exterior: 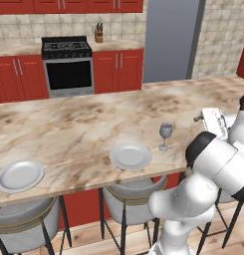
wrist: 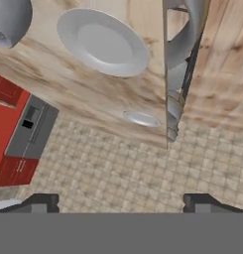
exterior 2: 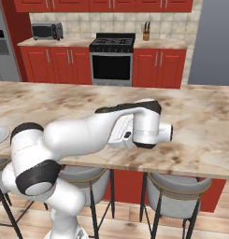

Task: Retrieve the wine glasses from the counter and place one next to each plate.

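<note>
One wine glass (exterior: 165, 134) stands upright on the long marbled bar top (exterior: 83, 129), just right of the nearer plate (exterior: 130, 155). A second plate (exterior: 20, 175) lies at the bar's left end, with nothing beside it. My gripper (wrist: 121, 202) is open with nothing between its fingertips (wrist: 41, 201). It hovers to the right of the glass, apart from it. In the rolled hand view the plate (wrist: 103, 42) and the glass's grey bowl lie ahead on the bar top. The counter (exterior: 118, 46) runs along the back wall beside the stove.
Grey-seated stools (exterior: 136, 196) stand under the bar's near edge. A stove (exterior: 67, 64) with red cabinets, a knife block (exterior: 98, 34) and a microwave (exterior 2: 46, 31) line the back wall. My arm (exterior 2: 88, 133) stretches over the bar top.
</note>
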